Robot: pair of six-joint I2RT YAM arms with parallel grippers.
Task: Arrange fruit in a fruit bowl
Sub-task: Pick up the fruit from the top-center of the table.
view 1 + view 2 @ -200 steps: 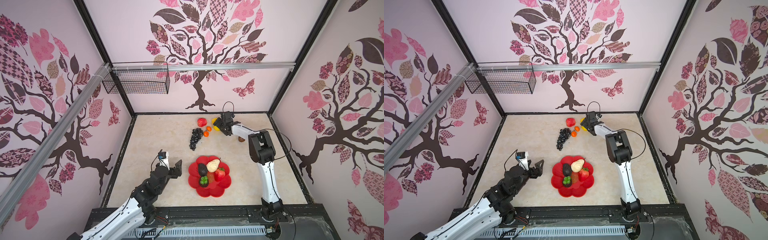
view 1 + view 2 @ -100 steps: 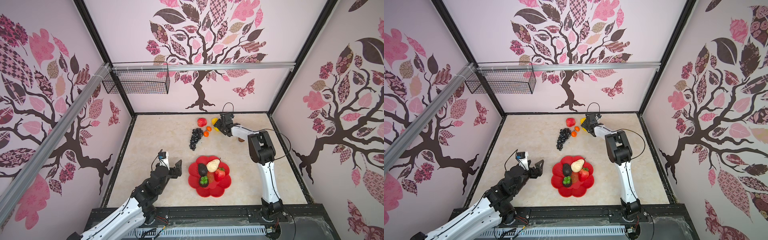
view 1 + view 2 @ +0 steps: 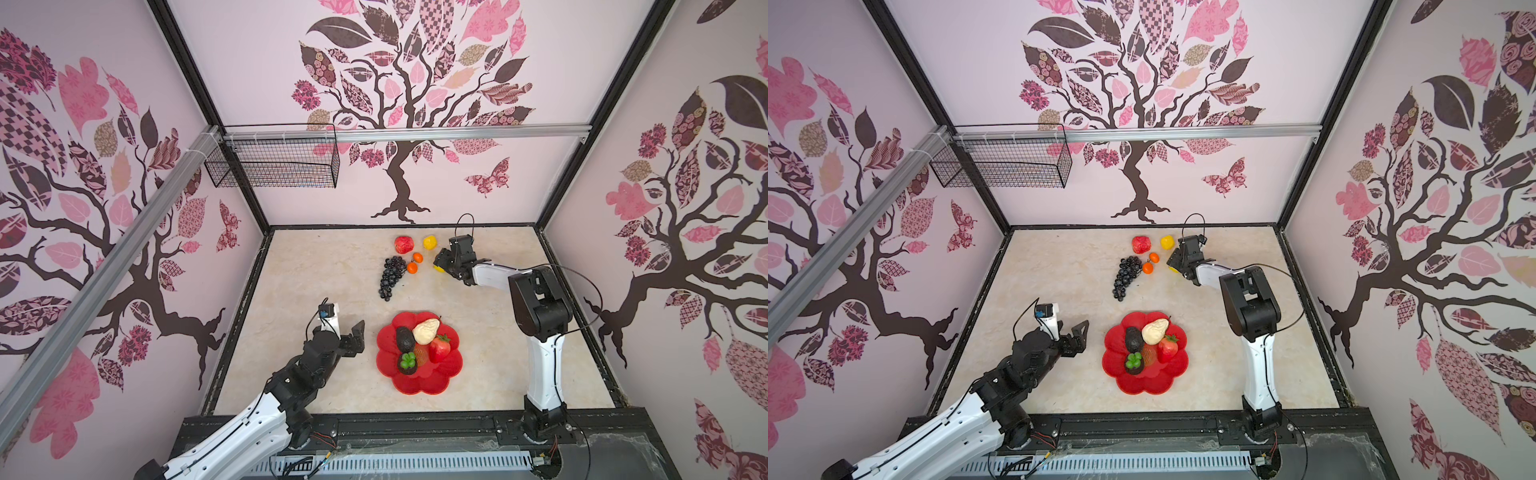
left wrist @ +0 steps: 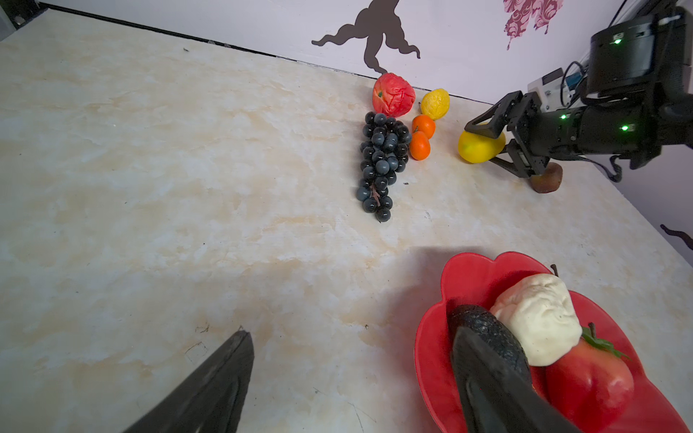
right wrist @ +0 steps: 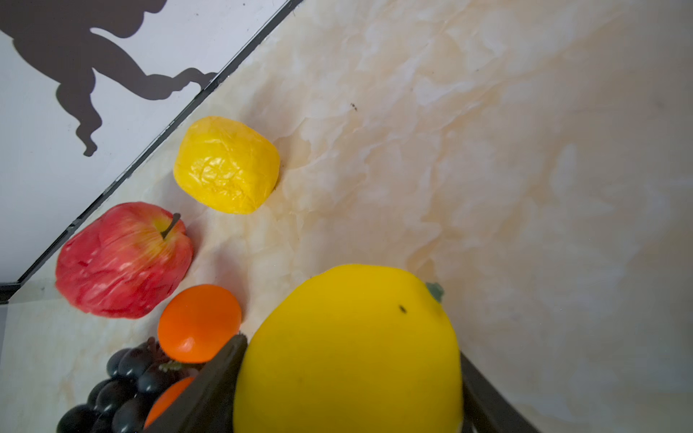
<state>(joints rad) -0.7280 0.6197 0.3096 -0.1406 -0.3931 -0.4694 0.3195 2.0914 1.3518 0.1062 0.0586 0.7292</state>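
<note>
Black and spread wide on nothing, the left fingers (image 4: 210,386) hang just left of the fruit bowl (image 3: 419,384), which holds a cream pear (image 3: 426,331), a strawberry (image 3: 439,348) and dark avocados (image 3: 405,338). Beyond the bowl and a little to its right, the right fingers (image 5: 213,382) pinch the large yellow lemon (image 5: 348,348), low at the table (image 3: 316,270). It looks like the pick-up step, so next the lemon wants lifting clear of the oranges (image 3: 412,268) and carrying back to a bare petal of the bowl.
</note>
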